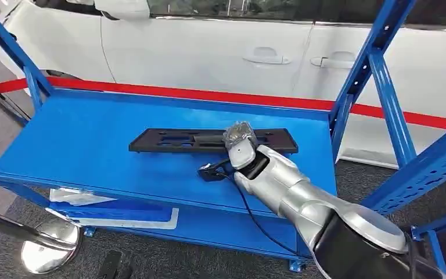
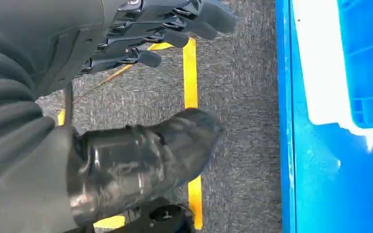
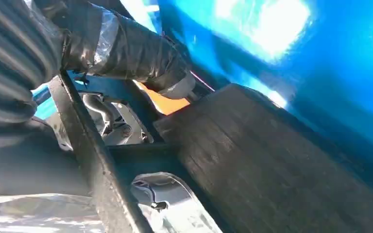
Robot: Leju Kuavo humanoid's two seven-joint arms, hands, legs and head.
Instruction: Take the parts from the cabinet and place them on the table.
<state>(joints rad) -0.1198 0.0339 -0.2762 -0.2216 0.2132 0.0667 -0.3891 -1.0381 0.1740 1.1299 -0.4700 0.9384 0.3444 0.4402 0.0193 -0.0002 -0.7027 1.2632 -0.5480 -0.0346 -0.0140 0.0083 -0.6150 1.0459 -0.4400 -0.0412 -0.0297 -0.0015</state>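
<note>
Blue metal shelf (image 1: 87,139) fills the middle of the head view. A long flat black plastic part (image 1: 174,141) lies on it, center-right. Lower shelf at bottom left carries a blue tray (image 1: 122,213) and white sheet (image 1: 72,197).

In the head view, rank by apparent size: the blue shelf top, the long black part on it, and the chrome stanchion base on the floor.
Largest to smallest:
1. blue shelf top
2. long black part
3. chrome stanchion base, and it sits farther from the camera, so it looks smaller than it is.
</note>
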